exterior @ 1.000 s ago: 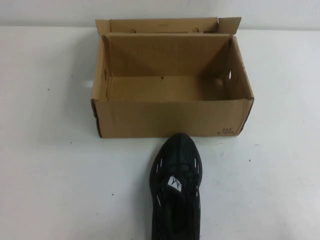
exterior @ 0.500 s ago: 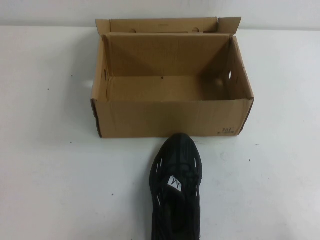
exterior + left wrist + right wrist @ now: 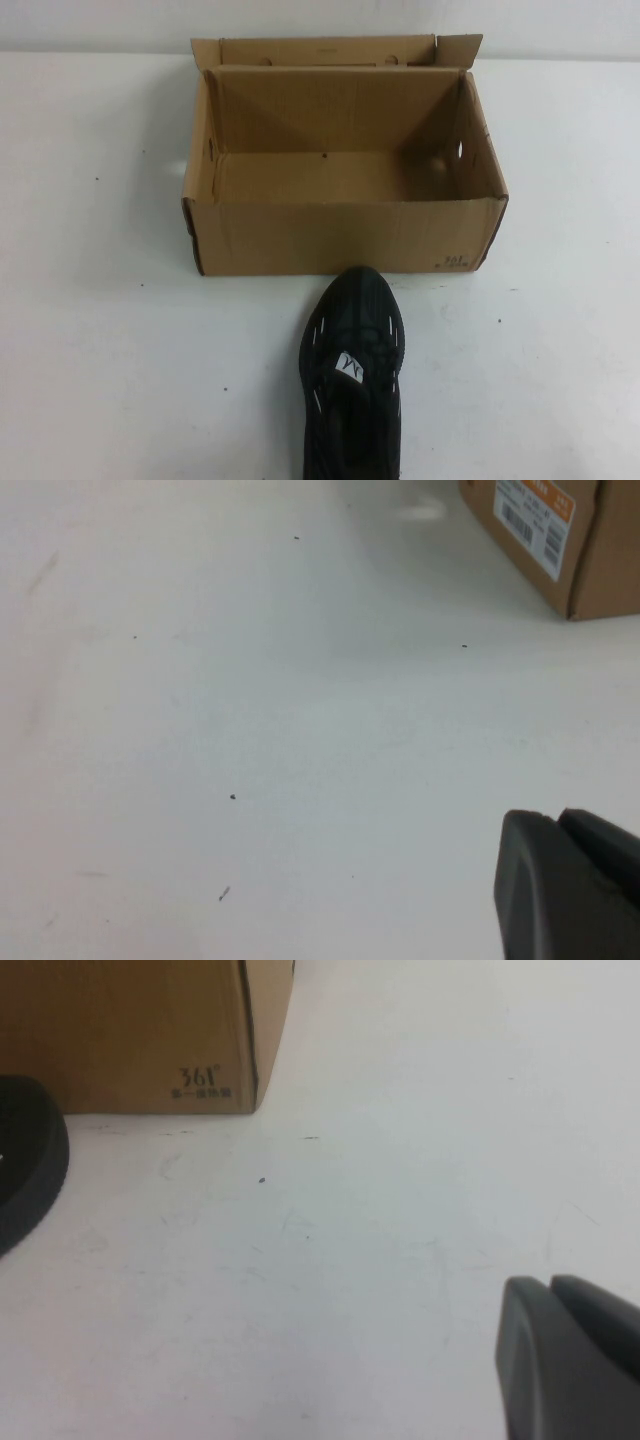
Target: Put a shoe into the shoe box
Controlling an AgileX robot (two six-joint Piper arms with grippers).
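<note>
Left tool [image 3: 570,885] shows only as a dark grey block at the corner of its own wrist camera, low over the white counter [image 3: 250,730]; whether it stands wide or narrow cannot be told, since only one blunt edge and a seam are visible. Ahead of it and off to one side, well apart, sits a corner of the cardboard shoe box [image 3: 590,540] with a white and orange barcode label [image 3: 535,520] on its end wall. Right tool [image 3: 570,1360] looks much the same in its wrist camera, a dark grey block low over the bare counter, and its spread cannot be told either. Ahead of this tool, well apart, is another corner of the shoe box with the print "361" [image 3: 200,1078], and beside that corner the rounded black toe of the shoe [image 3: 28,1160] lies on the counter. Neither tool appears in the high view. From above, the shoe box [image 3: 345,235] stands open and upright, its lid folded back behind it and its brown floor bare. The black shoe [image 3: 352,375] lies outside the box on the counter, toe pointing at the near wall and just beside it, with a small white tag [image 3: 350,366] on the tongue and its heel cut off by the picture's edge. Neither tool touches the shoe or the box.
</note>
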